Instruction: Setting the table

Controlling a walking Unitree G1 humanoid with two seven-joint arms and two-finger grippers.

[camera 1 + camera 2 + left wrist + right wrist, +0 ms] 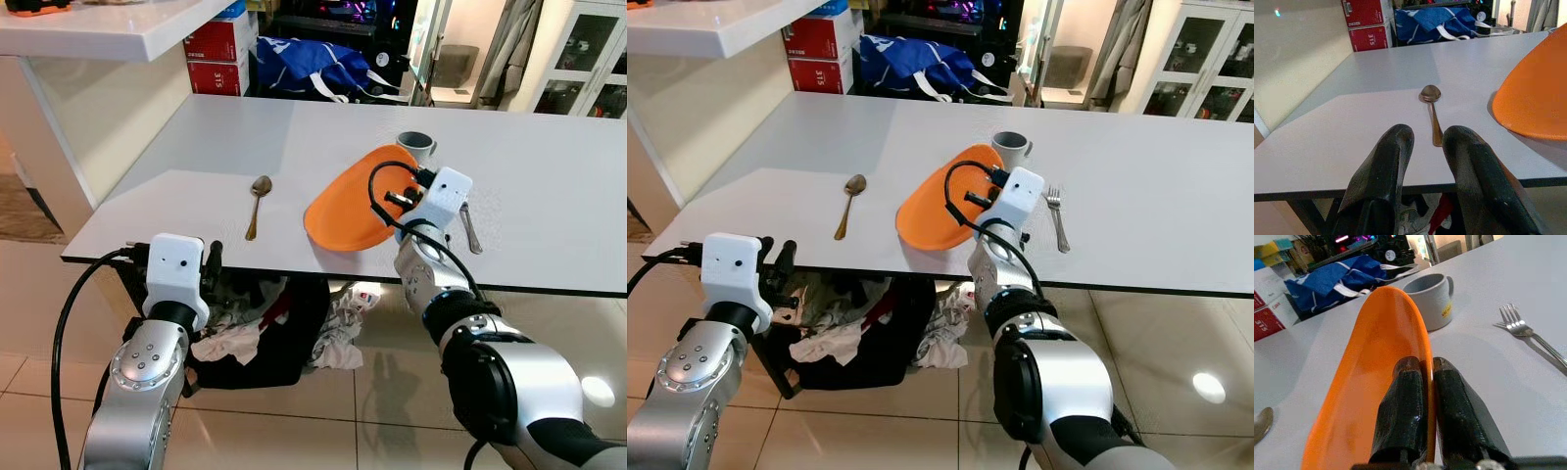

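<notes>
Head views: the right hand (416, 186) grips the right rim of the orange plate (348, 201), tilting it off the tabletop (549, 176), likely to reposition it between spoon (258, 204) at 9 o'clock and fork (470, 227) at 3 o'clock; a grey mug (415, 146) sits at 12, half hidden. Left wrist view: the left hand (1427, 147) waits above the table edge, fingers narrowly parted, empty. Right wrist view: fingers (1449, 396) pinch the plate rim; the plate's underside is unseen.

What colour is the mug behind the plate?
Grey, with a small yellow mark on its side; the right wrist view shows the mug best.
</notes>
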